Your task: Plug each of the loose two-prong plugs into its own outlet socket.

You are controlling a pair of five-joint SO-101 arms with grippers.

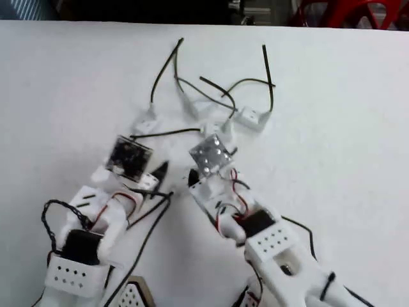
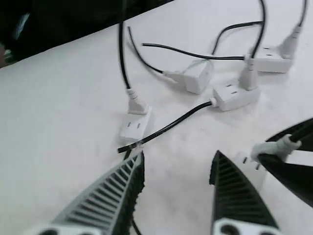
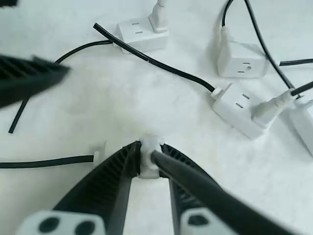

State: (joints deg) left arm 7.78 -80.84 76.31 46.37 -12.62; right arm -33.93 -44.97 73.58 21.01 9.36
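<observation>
Right tool (image 3: 146,151) is clamped shut on a white plug (image 3: 147,167), held upright just over an open outlet (image 2: 247,165) near the middle of the counter (image 1: 332,77); prongs not visibly in. Left tool (image 2: 177,159) gapes wide, holding nothing, just beside it. Toward the far edge lies a tangle of black cords (image 1: 167,67) and more outlets. Nearest outlet (image 2: 134,127), second outlet (image 2: 234,96) and far outlet (image 2: 268,61) each have a plug seated on top. Boxy outlet (image 2: 198,78): a white plug is pushed in. Judgement: most of the job looks done; the held plug is yet to be pushed home.
</observation>
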